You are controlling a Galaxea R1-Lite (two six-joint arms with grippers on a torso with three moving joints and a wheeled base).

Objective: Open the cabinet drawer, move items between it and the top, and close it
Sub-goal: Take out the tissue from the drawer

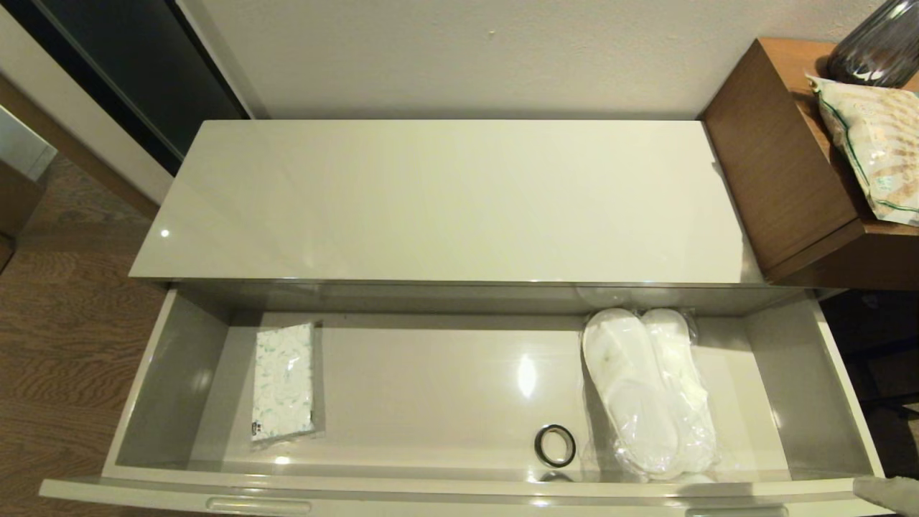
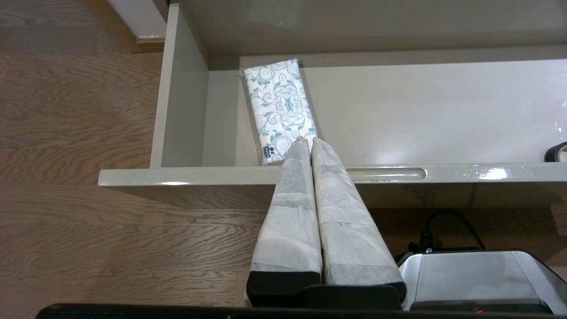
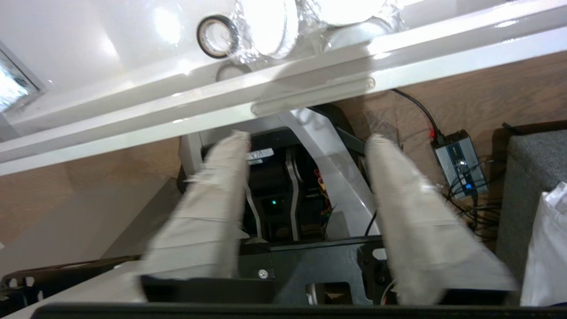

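Note:
The cabinet drawer (image 1: 179, 359) stands pulled far out below the bare glossy top (image 1: 445, 201). Inside it, the blue-green printed pack (image 1: 283, 380) lies flat at the left end and the wrapped white slippers (image 1: 650, 388) lie at the right. My left gripper (image 2: 308, 141) is shut and holds nothing; its tips are in front of the drawer. My right gripper (image 3: 305, 137) is open and empty, in front of and below the rim (image 3: 133, 119) near the right handle slot (image 3: 312, 95). One of its fingers (image 1: 889, 492) shows in the head view.
A small black ring (image 1: 555, 445) lies on the drawer floor left of the slippers. A brown wooden box (image 1: 782, 165) adjoins the top's right end, carrying a snack bag (image 1: 872, 151) and a dark vase (image 1: 879, 47). A power adapter (image 3: 460, 161) with cables lies on the wood floor.

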